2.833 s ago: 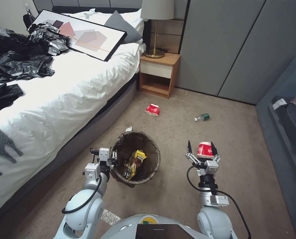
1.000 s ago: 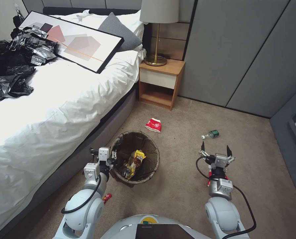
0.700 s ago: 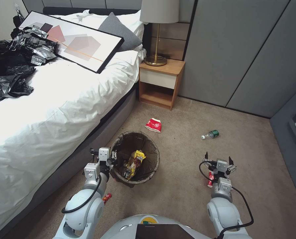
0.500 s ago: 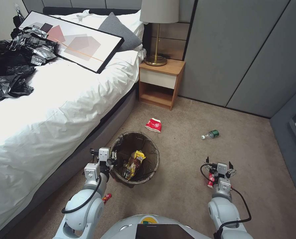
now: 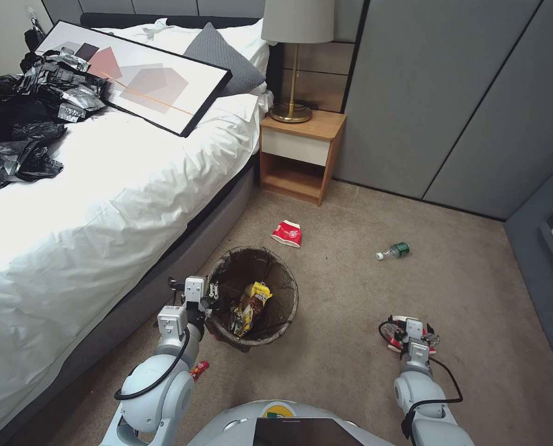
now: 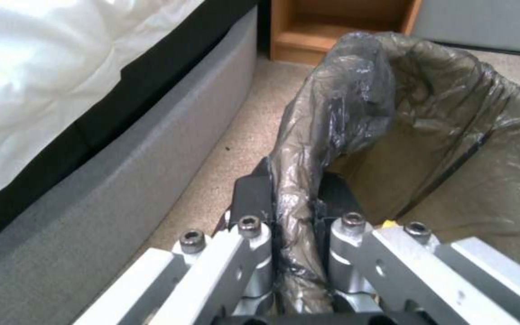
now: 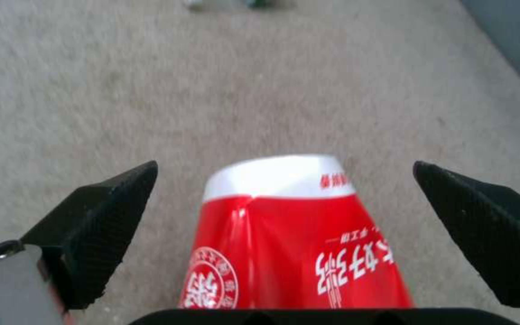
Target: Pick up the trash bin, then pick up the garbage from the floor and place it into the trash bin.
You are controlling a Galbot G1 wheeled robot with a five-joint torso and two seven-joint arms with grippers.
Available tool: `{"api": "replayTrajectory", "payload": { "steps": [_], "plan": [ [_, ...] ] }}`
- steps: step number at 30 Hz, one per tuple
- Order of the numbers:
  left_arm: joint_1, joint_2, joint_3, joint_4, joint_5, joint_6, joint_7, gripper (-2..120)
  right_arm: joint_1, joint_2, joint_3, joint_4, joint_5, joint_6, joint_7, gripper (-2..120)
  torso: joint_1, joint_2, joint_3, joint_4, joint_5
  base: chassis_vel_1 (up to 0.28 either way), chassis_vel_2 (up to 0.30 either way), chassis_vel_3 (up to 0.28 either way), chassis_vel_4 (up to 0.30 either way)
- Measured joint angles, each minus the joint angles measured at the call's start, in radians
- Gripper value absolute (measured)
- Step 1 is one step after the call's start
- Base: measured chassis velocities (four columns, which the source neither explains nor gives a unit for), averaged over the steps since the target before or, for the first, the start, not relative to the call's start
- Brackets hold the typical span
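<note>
Working from the bed (image 5: 103, 186) on my left across the carpet, I have the trash bin (image 5: 255, 297) standing just in front of me, near the bed's base, with yellow wrappers (image 5: 252, 303) already lying inside. My left gripper (image 6: 293, 212) is clamped on the bin's lined rim, a fold of the brown bag pinched between its fingers; I want that hold steady so the bin doesn't tilt while the other arm works.

My right gripper (image 7: 284, 234) is low to the floor on the near right, its jaws spread wide with a red-and-white paper cup (image 7: 296, 243) lying on its side between them, not yet touched by either finger. To do this well, I judge I should centre the cup between the fingers and close gently, since the thin wall already looks dented and could crush or slip out.

Farther off, a second crushed cup (image 5: 287, 233) and a small green bottle (image 5: 394, 251) wait on the carpet, and a tiny red wrapper (image 5: 198, 369) lies near my left arm.
</note>
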Motion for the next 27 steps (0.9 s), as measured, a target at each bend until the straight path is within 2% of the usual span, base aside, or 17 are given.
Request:
{"api": "replayTrajectory", "payload": {
  "steps": [16, 19, 23, 27],
  "plan": [
    [0.001, -0.002, 0.001, 0.000, 0.005, 0.000, 0.000, 7, 0.036, -0.014, 0.006, -0.079, 0.000, 0.017, -0.038, 100, 0.000, 0.000, 0.000, 0.0000, 0.0000, 0.000, 0.000, 0.000, 0.000],
    [0.001, -0.002, 0.001, 0.000, 0.006, 0.000, 0.000, 7, 0.079, -0.025, 0.006, -0.164, -0.005, 0.042, -0.052, 100, 0.000, 0.000, 0.000, 0.0002, 0.0000, 0.000, 0.000, 0.000, 0.000],
    [0.001, -0.002, 0.000, 0.001, 0.006, -0.001, 0.000, 7, 0.113, -0.032, 0.004, -0.219, -0.009, 0.058, -0.060, 99, 0.000, 0.000, 0.000, -0.0002, 0.0000, 0.000, 0.000, 0.000, 0.000],
    [0.001, -0.002, 0.000, 0.001, 0.006, -0.002, 0.000, 7, 0.159, -0.038, 0.002, -0.291, -0.017, 0.070, -0.067, 91, 0.000, 0.000, 0.000, 0.0001, 0.0000, 0.000, 0.000, 0.000, 0.000]
  ]
}}
